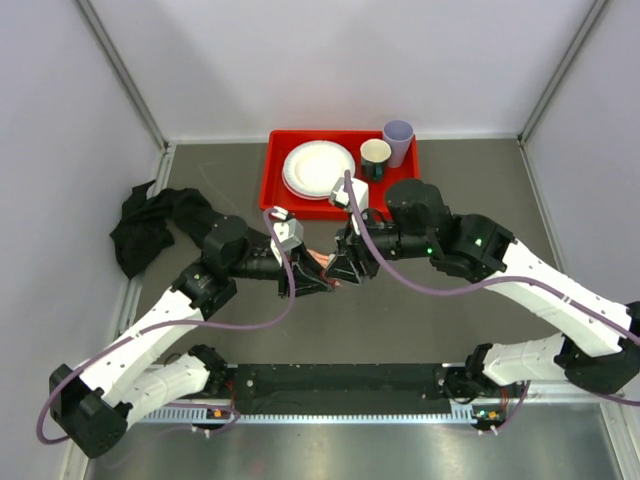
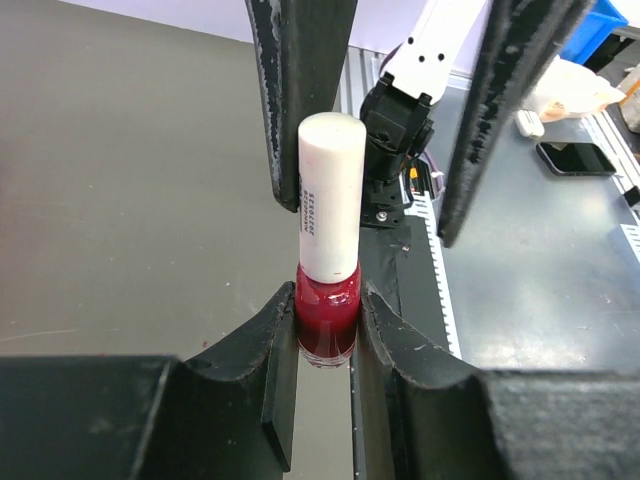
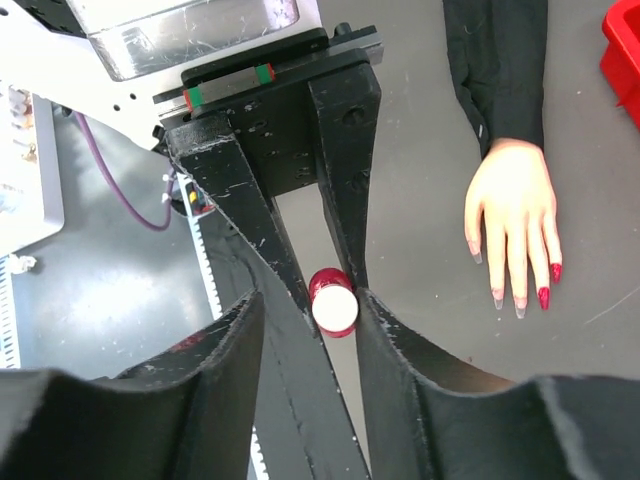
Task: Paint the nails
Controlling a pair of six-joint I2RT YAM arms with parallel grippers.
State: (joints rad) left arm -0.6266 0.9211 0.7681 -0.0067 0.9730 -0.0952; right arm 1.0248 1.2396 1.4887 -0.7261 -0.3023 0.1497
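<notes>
My left gripper (image 2: 327, 335) is shut on the dark red glass body of a nail polish bottle (image 2: 327, 315) and holds it upright above the table. The bottle's white cap (image 2: 330, 190) stands between the fingers of my right gripper (image 3: 308, 300), which is open. One of its fingers (image 3: 385, 330) touches the cap (image 3: 335, 310) and the other stands apart. The pale mannequin hand (image 3: 510, 220) lies flat near the middle of the table, in a black sleeve (image 3: 500, 60). Two of its nails (image 3: 543, 297) are dark red and the others look pale. In the top view both grippers meet at mid-table (image 1: 335, 270) and hide most of the hand.
A red tray (image 1: 275, 185) at the back holds white plates (image 1: 318, 168), a dark cup (image 1: 376, 156) and a lavender cup (image 1: 398, 140). The black sleeve cloth (image 1: 150, 225) bunches at the left by the wall. Grey walls close in the table.
</notes>
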